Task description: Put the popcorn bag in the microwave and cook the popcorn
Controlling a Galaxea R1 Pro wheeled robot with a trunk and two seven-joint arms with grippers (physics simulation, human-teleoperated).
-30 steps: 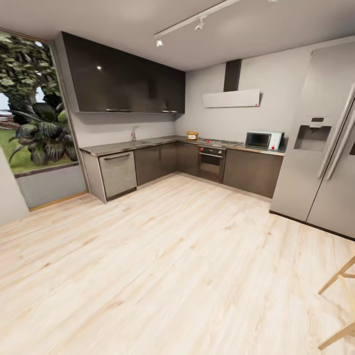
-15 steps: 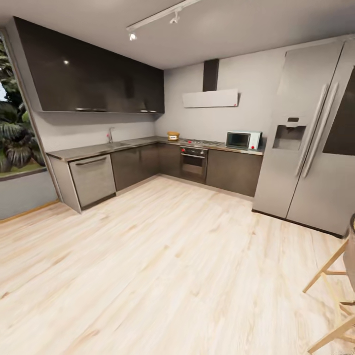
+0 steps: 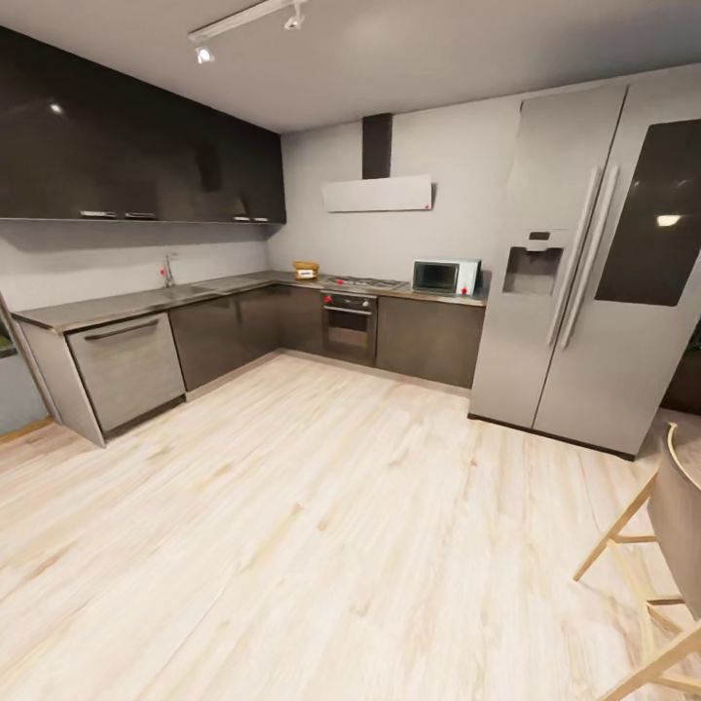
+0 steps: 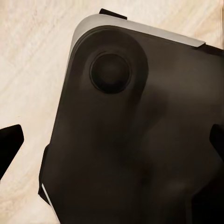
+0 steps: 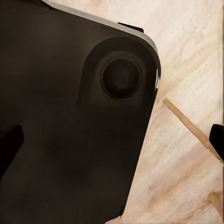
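Note:
Far across the kitchen, the tan popcorn bag stands on the grey countertop in the corner, left of the steel hob. The pale microwave sits on the same counter run right of the hob, its dark door shut. In the left wrist view my left gripper hangs over the robot's dark base, its fingertips far apart, open and holding nothing. My right gripper is likewise open and holding nothing, fingertips spread at the frame's sides. No popcorn kernels can be made out.
A tall steel fridge stands right of the microwave. A wooden stool is close at my right; one of its legs shows in the right wrist view. The built-in oven sits under the hob. Light wood floor stretches to the cabinets.
The whole head view has swung to the right: the window and plants have slid out at the left, and the fridge and stool have come further in. The kitchen's things have not moved.

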